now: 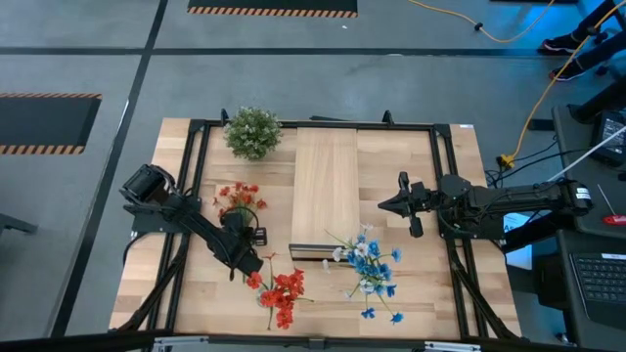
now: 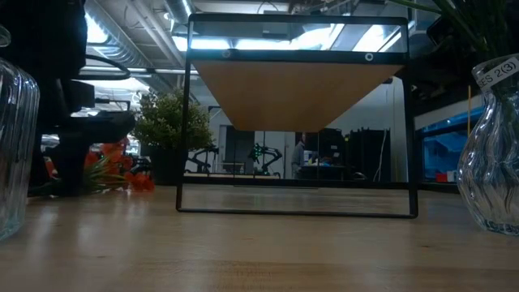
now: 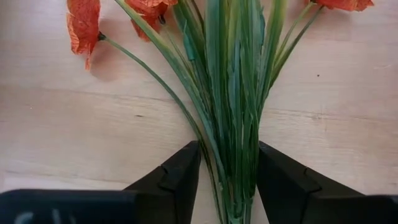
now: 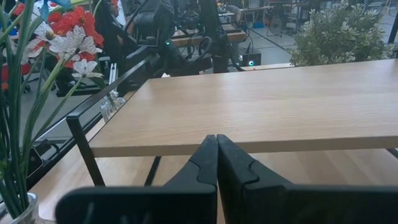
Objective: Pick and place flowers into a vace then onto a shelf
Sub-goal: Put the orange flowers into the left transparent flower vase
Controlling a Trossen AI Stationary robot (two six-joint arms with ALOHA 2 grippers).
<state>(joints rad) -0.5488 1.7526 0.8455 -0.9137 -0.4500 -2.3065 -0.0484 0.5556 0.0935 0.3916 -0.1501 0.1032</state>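
Note:
A red-orange spray (image 1: pixel 282 291) lies flat on the table, blooms (image 3: pixel 84 25) fanned away from my left gripper (image 1: pixel 246 260). That gripper is open and low, a finger on each side of the green stem bundle (image 3: pixel 233 124). A second red-orange spray (image 1: pixel 238 198) stands in a glass vase near the near edge. The blue and white flowers (image 1: pixel 372 272) stand with their stems in a glass vase (image 4: pixel 15 208). The pale wood shelf (image 1: pixel 326 191) runs down the table's middle. My right gripper (image 1: pixel 383 205) is shut and hangs in the air right of the shelf, pointing at it. My left gripper comes at the stem bundle (image 3: pixel 239 186) slanting down from the table's left and near side, its fingers along the stems. The bundle lies on the table close to one finger (image 3: pixel 280 180), with a gap to the other. I cannot tell whether either finger touches it.
A bushy green-white plant (image 1: pixel 252 132) stands at the far edge, left of the shelf. Two glass vases (image 2: pixel 12 138) (image 2: pixel 491 170) stand close to the near edge, one on each side. A black metal frame (image 1: pixel 438 186) borders the table and carries the shelf top (image 2: pixel 296 93).

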